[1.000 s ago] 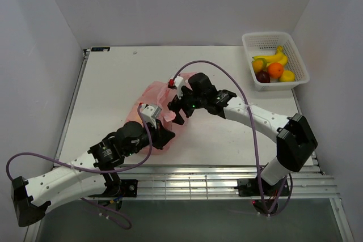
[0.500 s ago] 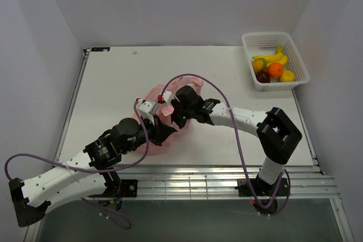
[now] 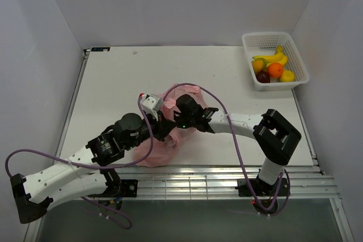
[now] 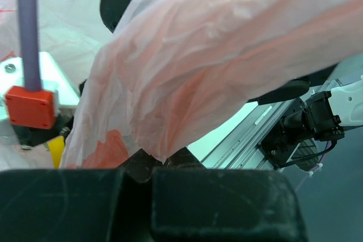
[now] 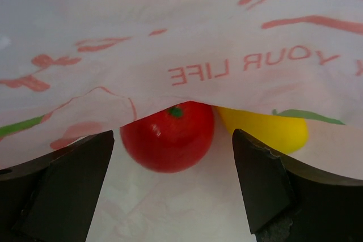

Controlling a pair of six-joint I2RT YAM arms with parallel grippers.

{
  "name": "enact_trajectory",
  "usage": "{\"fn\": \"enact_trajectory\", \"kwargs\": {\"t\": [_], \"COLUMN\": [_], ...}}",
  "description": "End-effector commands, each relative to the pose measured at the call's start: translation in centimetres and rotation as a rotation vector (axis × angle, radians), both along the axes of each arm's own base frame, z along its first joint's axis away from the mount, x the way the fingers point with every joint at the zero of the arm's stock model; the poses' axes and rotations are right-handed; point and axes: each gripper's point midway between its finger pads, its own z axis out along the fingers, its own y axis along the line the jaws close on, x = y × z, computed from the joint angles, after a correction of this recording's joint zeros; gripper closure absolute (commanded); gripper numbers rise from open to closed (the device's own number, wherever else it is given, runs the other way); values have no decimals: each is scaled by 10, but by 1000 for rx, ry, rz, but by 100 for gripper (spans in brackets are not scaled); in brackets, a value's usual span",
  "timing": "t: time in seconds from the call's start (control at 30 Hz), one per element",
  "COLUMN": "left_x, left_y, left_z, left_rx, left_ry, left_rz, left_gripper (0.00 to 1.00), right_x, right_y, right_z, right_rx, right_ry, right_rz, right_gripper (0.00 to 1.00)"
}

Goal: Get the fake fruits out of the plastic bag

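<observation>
From above, the plastic bag (image 3: 154, 154) is seen crumpled on the tabletop (image 3: 113, 77). In the left wrist view, the left pincer (image 4: 150, 177) is clamped on its film. In the right wrist view, the right pincer (image 5: 171, 157) is spread apart before a red fruit (image 5: 168, 136) and a yellow fruit (image 5: 266, 128) inside the bag.
</observation>
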Motion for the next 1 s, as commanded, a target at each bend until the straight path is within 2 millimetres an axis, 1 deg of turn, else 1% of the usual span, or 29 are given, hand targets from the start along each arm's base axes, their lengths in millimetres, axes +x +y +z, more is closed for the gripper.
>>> {"fn": "enact_trajectory", "kwargs": {"t": [0.0, 0.03, 0.1, 0.13, 0.17, 0.2, 0.23, 0.27, 0.3, 0.37, 0.4, 0.47, 0.5, 0.6, 0.67, 0.7, 0.77, 0.83, 0.87, 0.9, 0.93, 0.97], "left_x": [0, -1, -2, -3, -4, -5, -6, -7, -7, -7, -7, -6, -6, -5, -5, -6, -5, -5, -5, -6, -5, -5], "left_y": [9, 11, 14, 14, 13, 12, 11, 10, 9, 7, 7, 6, 6, 7, 8, 8, 9, 9, 9, 9, 9, 9], "left_z": [2, 2, -3, -3, -5, -5, -7, -6, -7, -10, -11, -12, -12, -12, -15, -14, -17, -17, -15, -15, -14, -14], "left_rx": [-8, -14, -12, -18, -17, -21, -19, -21, -20, -13, -10, -6, -2, -1, 2, -3, -1, -5, -12, -12, -13, -13], "left_ry": [-14, -11, -4, 0, 6, 7, 14, 18, 21, 29, 31, 31, 28, 25, 27, 26, 31, 34, 32, 32, 31, 28], "left_rz": [31, 34, 40, 39, 31, 24, 21, 14, 11, 7, 6, 7, 4, 8, 13, 13, 19, 19, 19, 19, 20, 21], "left_gripper": [100, 100, 100, 100, 100, 100, 100, 100, 100, 100, 100, 100, 100, 100, 100, 100, 100, 100, 100, 100, 100, 100], "right_x": [-30, -36, -47, -54, -56, -56, -60, -60, -58, -57, -54, -61, -64, -76, -89, -85, -83, -77, -74, -68, -63, -58], "right_y": [-5, -8, -9, -8, -7, -5, -3, 1, 3, 7, 8, 9, 6, -1, -11, -12, -9, -6, -6, -7, -4, -4], "right_z": [16, 15, 22, 20, 19, 13, 10, 10, 1, -7, -14, -21, -30, -46, -58, -61, -61, -59, -59, -59, -55, -51], "right_rx": [50, 51, 73, 69, 65, 44, 33, 29, 3, -20, -41, -53, -76, -132, -184, -201, -213, -213, -215, -222, -205, -195], "right_ry": [36, 48, 56, 46, 32, 19, 15, 5, 1, -10, -7, 2, 7, -5, 1, -18, -33, -40, -45, -65, -83, -103], "right_rz": [118, 136, 183, 202, 202, 192, 203, 202, 188, 165, 143, 150, 149, 172, 196, 169, 142, 89, 65, 36, 13, -12], "right_gripper": [10, 10, 10, 10, 10, 10, 10, 10, 10, 10, 10, 10, 10, 10, 9, 6, 2, 19, 39, 48, 56, 70]}}
